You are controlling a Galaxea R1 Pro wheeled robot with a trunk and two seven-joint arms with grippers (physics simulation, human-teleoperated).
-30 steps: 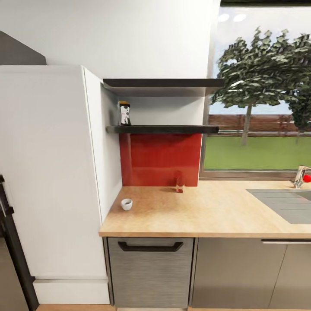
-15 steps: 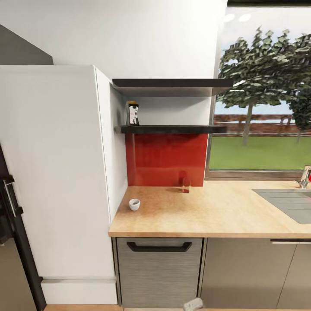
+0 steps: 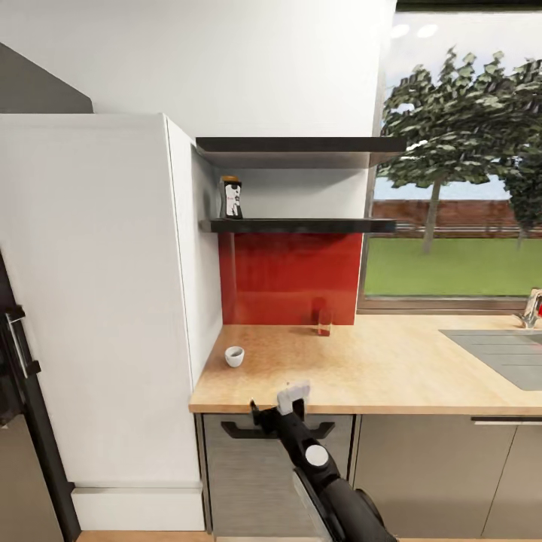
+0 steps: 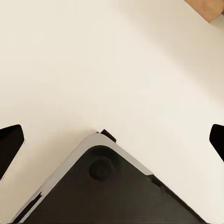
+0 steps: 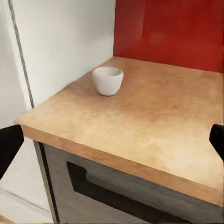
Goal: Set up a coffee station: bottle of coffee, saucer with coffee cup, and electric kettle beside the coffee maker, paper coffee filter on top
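Note:
The bottle of coffee (image 3: pixel 231 197), yellow-lidded with a pale label, stands at the left end of the lower black kitchen shelf (image 3: pixel 301 225). Below it, the white coffee cup (image 3: pixel 235 356) (image 5: pixel 108 80) sits upright on the light wood kitchen countertop (image 3: pixel 391 376) near its left corner. My right gripper (image 3: pixel 293 393) (image 5: pixel 113 142) is open at the counter's front edge, in front of and to the right of the cup, holding nothing. My left gripper (image 4: pixel 113 144) is open over a pale surface and a dark rounded part. The coffee maker, paper coffee filter, saucer and electric kettle are out of view.
A tall white cabinet (image 3: pixel 98 301) walls off the counter's left end. A small glass with red contents (image 3: pixel 324 324) stands against the red backsplash (image 3: pixel 290 275). The steel sink (image 3: pixel 497 354) lies at the right. A grey drawer front with a black handle (image 3: pixel 277 431) sits under the counter.
My right arm has risen into the head view from below, up to the counter's front edge. Before that the camera shifted, moving the whole scene slightly right.

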